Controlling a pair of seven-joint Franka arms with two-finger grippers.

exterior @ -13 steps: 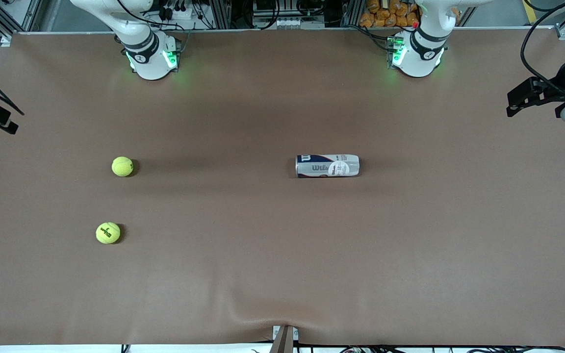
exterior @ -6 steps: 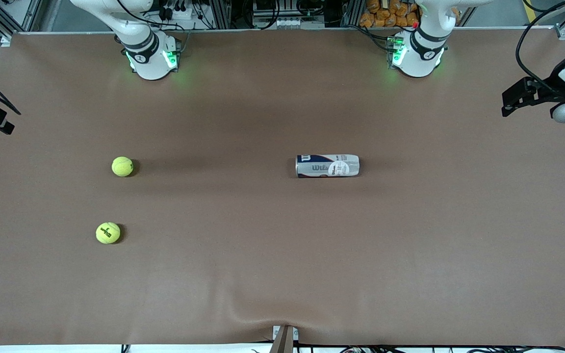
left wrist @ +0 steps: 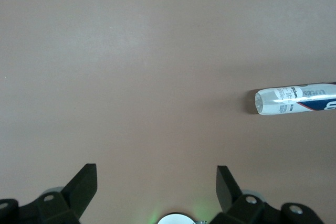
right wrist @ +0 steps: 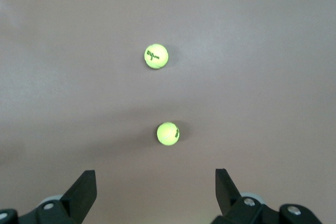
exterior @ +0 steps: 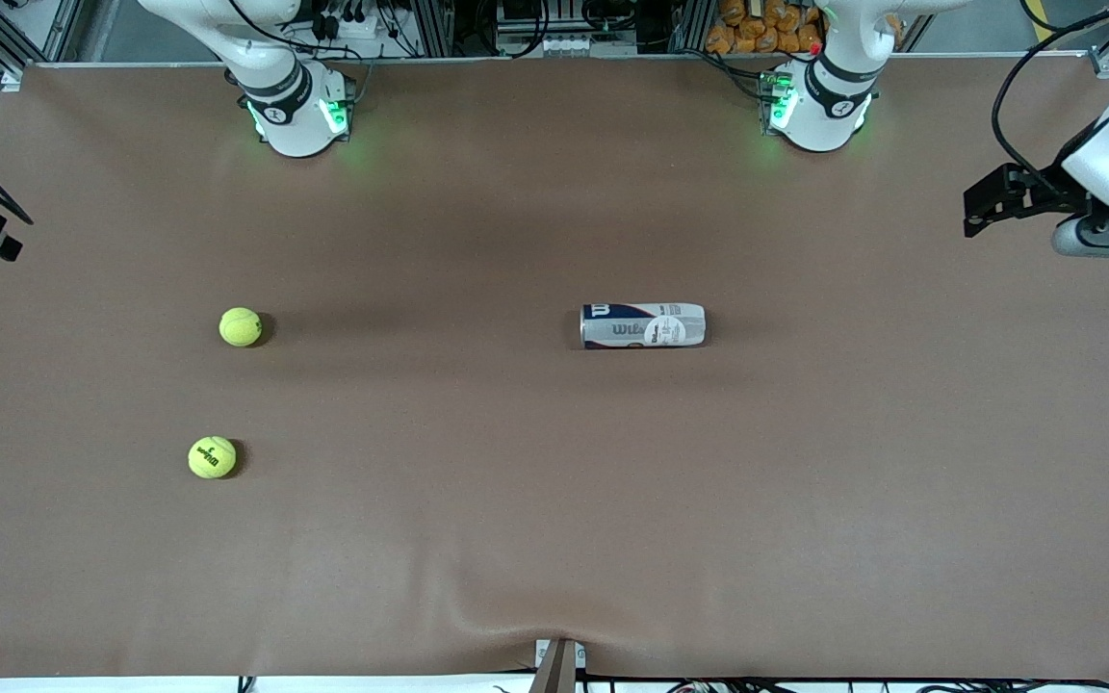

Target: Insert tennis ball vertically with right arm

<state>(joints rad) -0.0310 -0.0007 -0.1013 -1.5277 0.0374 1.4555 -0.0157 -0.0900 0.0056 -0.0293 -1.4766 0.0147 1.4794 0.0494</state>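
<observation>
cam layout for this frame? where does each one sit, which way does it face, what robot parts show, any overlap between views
Front view: high, across the table, facing both bases; shows the left gripper, open, over the left arm's end of the table.
Left wrist view: on the left wrist, looking down at the can; its open fingers show.
Right wrist view: on the right wrist, looking down at two tennis balls; right gripper open.
Shared: front view also shows the can and both balls.

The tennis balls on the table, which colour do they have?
Both tennis balls are bright yellow-green; the right wrist view shows it best.
</observation>
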